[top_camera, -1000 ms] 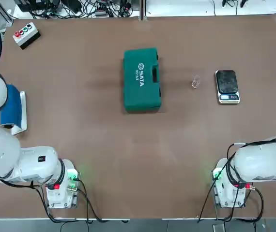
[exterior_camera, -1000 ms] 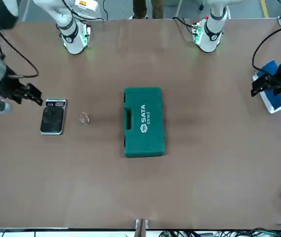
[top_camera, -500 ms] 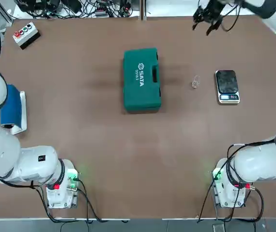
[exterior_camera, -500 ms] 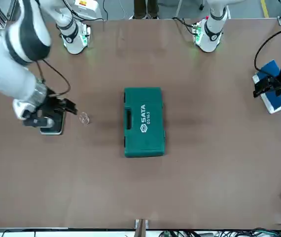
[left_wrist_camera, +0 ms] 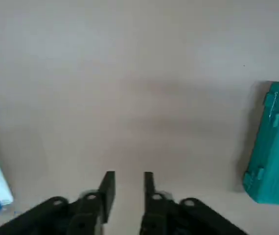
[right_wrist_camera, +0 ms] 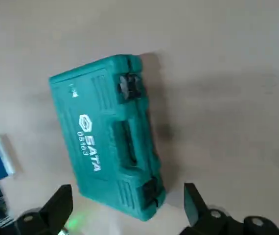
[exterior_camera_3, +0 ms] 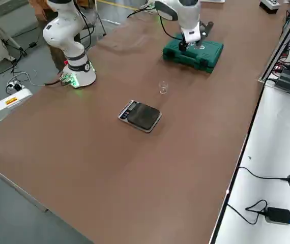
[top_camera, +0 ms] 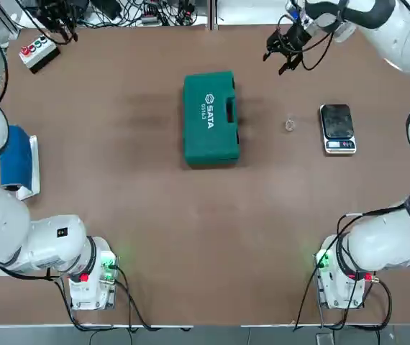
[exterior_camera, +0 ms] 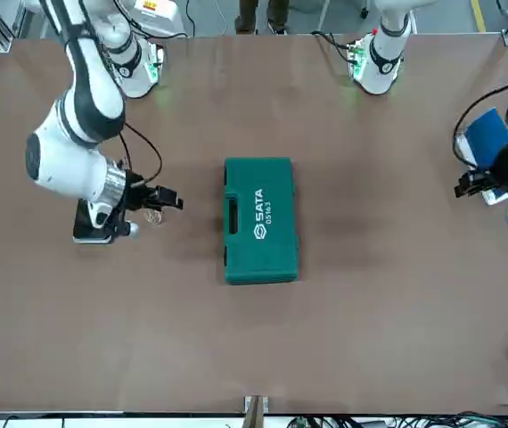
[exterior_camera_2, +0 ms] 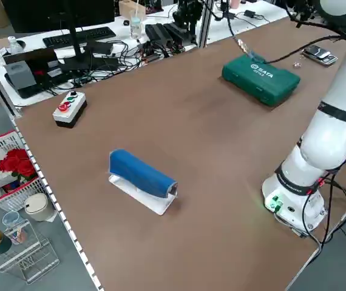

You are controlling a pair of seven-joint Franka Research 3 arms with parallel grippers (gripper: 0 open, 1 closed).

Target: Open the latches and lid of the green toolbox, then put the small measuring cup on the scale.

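1. Right gripper (right_wrist_camera: 128, 190), wide open, empty, beyond the handle side: align squarely with one latch (right_wrist_camera: 129, 86) of the closed toolbox (right_wrist_camera: 95, 132), mid-table.
2. Left gripper (left_wrist_camera: 129, 178), part-open, empty, left of it: steady the case.

With twelve o'clock away from the robot, the toolbox (top_camera: 211, 126) lies on the worktop (top_camera: 190, 244), its latches (right_wrist_camera: 129, 87) along its three o'clock side. The cup (top_camera: 290, 124) lies at its three o'clock, the scale (top_camera: 337, 129) beyond. The button box (top_camera: 39, 53) lies at its ten, the pad (exterior_camera_2: 138, 173) at nine.
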